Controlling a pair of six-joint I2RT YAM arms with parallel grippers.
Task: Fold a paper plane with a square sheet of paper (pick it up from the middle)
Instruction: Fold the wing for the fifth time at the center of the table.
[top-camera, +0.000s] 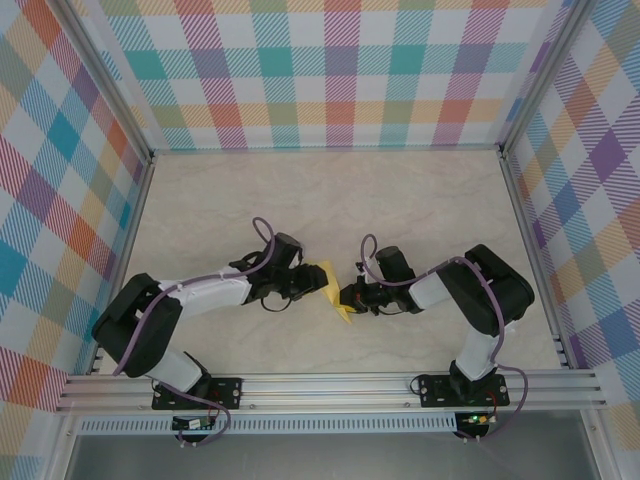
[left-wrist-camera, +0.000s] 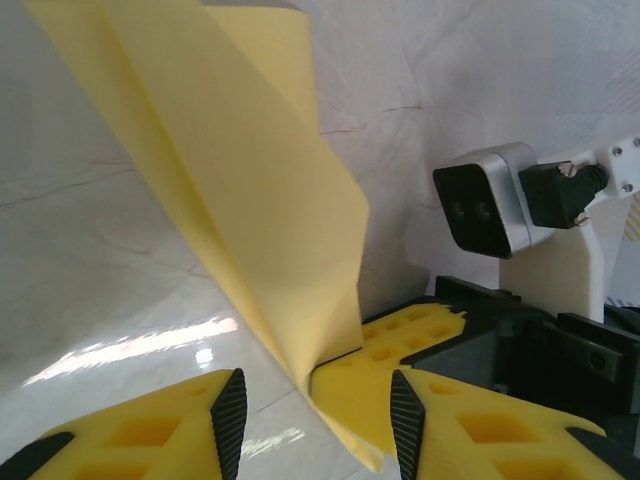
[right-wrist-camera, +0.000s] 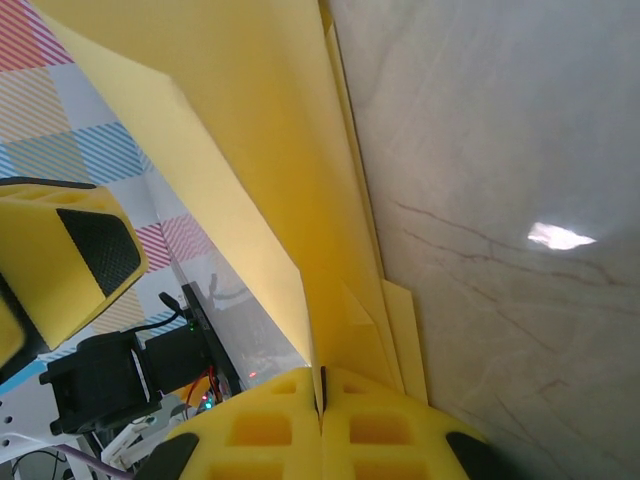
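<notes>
The yellow square sheet of paper, folded into several layers, stands on edge above the table between my two grippers. My right gripper is shut on the paper's lower folded edge; the layers fan up and away from its fingers. My left gripper is open, and the paper passes down through the gap between its ribbed pads without being pinched. The left gripper sits close against the right gripper's yellow fingers.
The marble-patterned table is boxed in by plaid walls on three sides. An aluminium rail with both arm bases runs along the near edge. The right wrist camera housing sits close to the left gripper.
</notes>
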